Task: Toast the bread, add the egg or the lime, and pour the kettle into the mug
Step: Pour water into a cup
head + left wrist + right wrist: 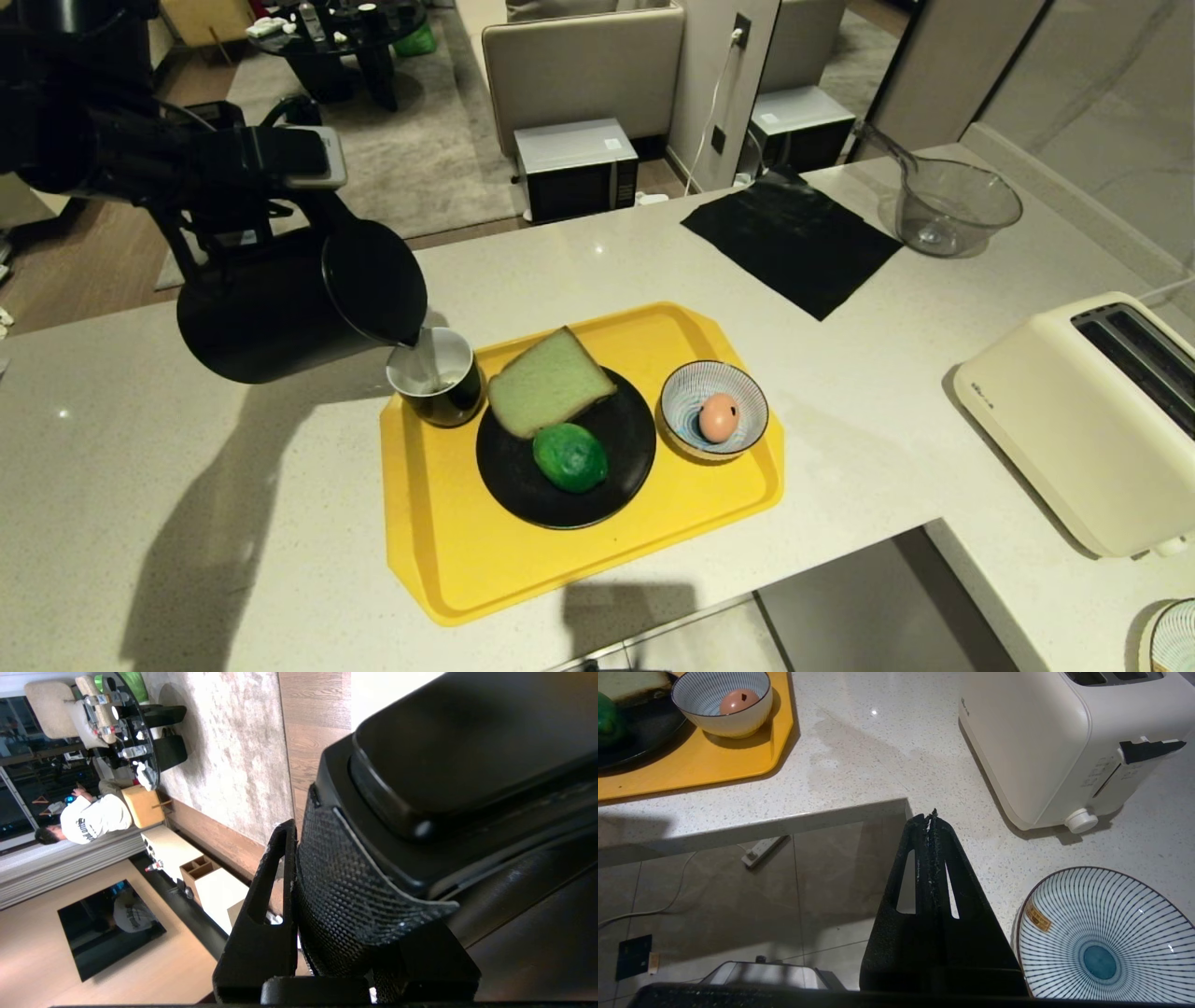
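At the upper left of the head view, the left tool (299,891) is clamped on the black handle of the kettle (289,299). The kettle is tipped toward the right of the frame, with its spout just above the rim of the mug (437,375). A thin stream runs from the spout into the white inside of the mug. In the left wrist view, 1 finger (268,905) presses flat against the textured grip of the kettle handle (345,896).

The mug stands at the upper left corner of the yellow tray (448,560), in the centre of the head view, touching the edge of the black plate (616,467). The bread (546,383) lies on the upper part of that plate, leaning over its rim, and the lime (569,456) rests on the plate just below the bread. To the right of the plate on the tray, a striped bowl (747,411) holds 1 egg (718,417).

The right tool (930,821) hangs past the desk (187,523) edge, over the floor, with its fingers pressed together and nothing between them. The cream toaster (1074,420) sits at the right of the head view. A black cloth (794,238) and a clear glass bowl (952,205) lie toward the upper right. In the right wrist view, a second striped bowl (1106,938) sits at the lower right, just below the toaster.
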